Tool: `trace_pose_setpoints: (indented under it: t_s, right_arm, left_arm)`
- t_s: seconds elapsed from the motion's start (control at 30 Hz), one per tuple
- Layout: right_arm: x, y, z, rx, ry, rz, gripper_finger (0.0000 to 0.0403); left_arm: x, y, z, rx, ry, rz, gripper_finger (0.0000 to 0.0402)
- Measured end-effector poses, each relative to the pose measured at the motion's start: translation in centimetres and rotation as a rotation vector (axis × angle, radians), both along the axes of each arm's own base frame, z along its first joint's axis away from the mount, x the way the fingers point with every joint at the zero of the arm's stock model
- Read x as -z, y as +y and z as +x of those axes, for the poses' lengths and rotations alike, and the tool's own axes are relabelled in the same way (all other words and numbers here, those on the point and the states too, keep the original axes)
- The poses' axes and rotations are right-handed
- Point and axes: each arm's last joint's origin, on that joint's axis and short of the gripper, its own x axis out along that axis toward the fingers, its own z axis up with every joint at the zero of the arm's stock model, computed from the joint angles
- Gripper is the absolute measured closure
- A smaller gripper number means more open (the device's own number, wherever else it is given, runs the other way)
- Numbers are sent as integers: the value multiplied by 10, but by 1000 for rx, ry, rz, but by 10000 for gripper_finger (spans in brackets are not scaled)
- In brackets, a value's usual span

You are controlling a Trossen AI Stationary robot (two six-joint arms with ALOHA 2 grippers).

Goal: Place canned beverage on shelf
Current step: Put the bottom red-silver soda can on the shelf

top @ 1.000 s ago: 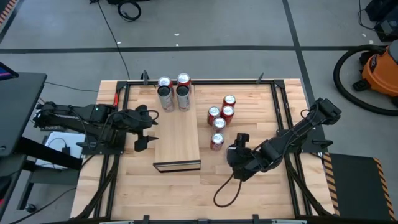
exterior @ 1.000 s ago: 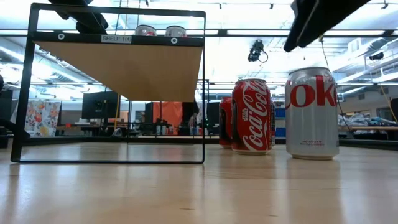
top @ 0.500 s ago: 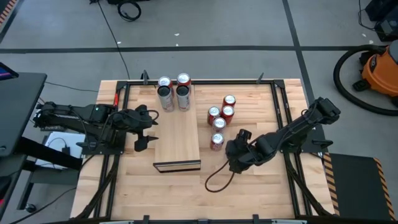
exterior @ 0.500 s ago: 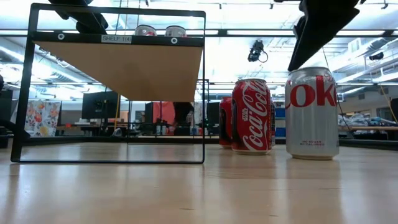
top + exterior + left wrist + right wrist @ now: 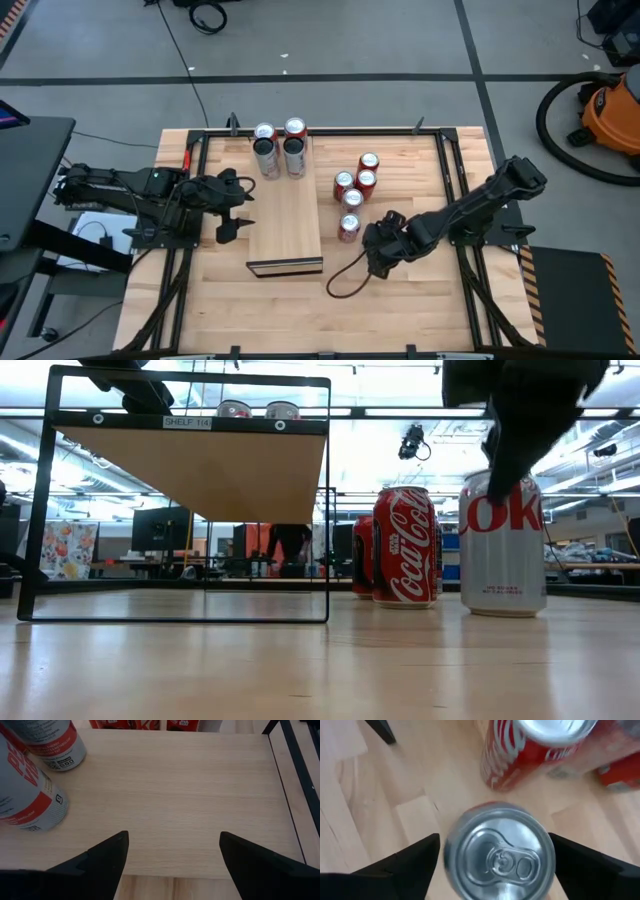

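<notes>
**A:** Where is the right gripper point(image 5: 492, 865), and what are its fingers doing?

**B:** It hangs just beside a silver can point(image 5: 499, 854) standing upright on the tabletop point(image 5: 400, 310). Its two dark fingers are spread wide, one on each side of the can's lid. They hold nothing, and I cannot tell whether they touch the can's sides.

**A:** Which can is that among the others?

**B:** In the high view it is the nearest can point(image 5: 348, 227) of a loose cluster of five, just right of the shelf point(image 5: 287, 222). The low view shows it as a silver Coke can point(image 5: 502, 545), with a red Coca-Cola can point(image 5: 404, 547) close beside it.

**A:** How would it handle?

**B:** My judgement: a thin, smooth metal cylinder, slippery and easy to dent if squeezed hard. If full, it would be fairly heavy for its size. A grip across the middle of the straight wall, below the rim, looks safest. The red neighbour leaves little room on that side.

**A:** And the shelf?

**B:** It is a pale wooden board raised on a black frame. Four cans point(image 5: 279, 146) stand at its far end; the near part is bare.

**A:** The left gripper point(image 5: 228, 222)?

**B:** It waits open at the shelf's left edge, holding nothing.
</notes>
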Motion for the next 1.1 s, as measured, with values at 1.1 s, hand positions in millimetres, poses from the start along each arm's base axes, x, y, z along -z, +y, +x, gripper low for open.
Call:
trace_pose_setpoints:
  t_s: [1.1]
  right_arm:
    - [-3,-29,25,-645,20,-70,76]
  left_arm:
    - [0,0,0,0,-2,0,79]
